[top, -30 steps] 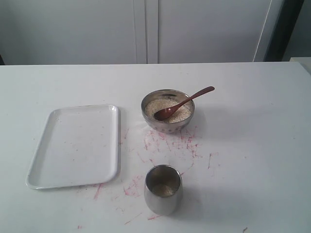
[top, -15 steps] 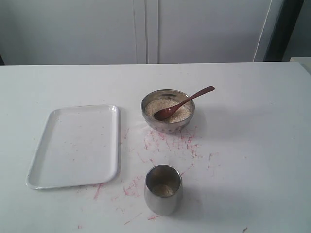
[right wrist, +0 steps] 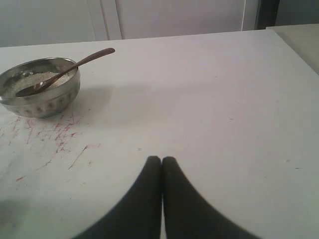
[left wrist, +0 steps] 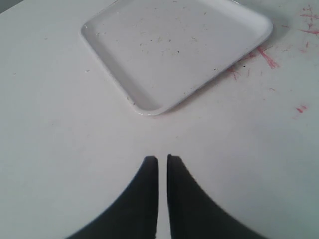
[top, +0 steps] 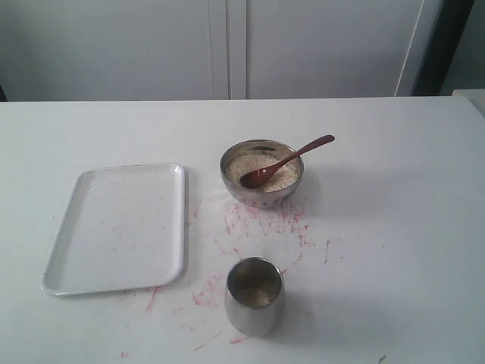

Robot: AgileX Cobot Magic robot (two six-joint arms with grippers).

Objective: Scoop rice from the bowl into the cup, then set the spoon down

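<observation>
In the exterior view the steel bowl point(top: 261, 199) stands just right of the frame's centre on a white table point(top: 394, 197), and a heap of pale rice point(top: 241, 164) fills it. The dark wooden spoon point(top: 292, 158) lies with its oval end resting on the rice, its slim handle leaning over the bowl's right rim and pointing toward the upper right. The steel cup point(top: 254, 307) stands upright at lower centre, well apart from the bowl, with a little rice at its bottom. Red scratch marks point(top: 265, 224) spread across the table between bowl and cup. A white rectangular tray point(top: 114, 227) lies left of centre. The left gripper point(left wrist: 162, 162) hangs above bare table near a corner of the tray, its dark fingers drawn almost together with only a thin slit between them, holding nothing. The right gripper point(right wrist: 161, 160) has its fingers pressed together, also holding nothing, well apart from the bowl.
</observation>
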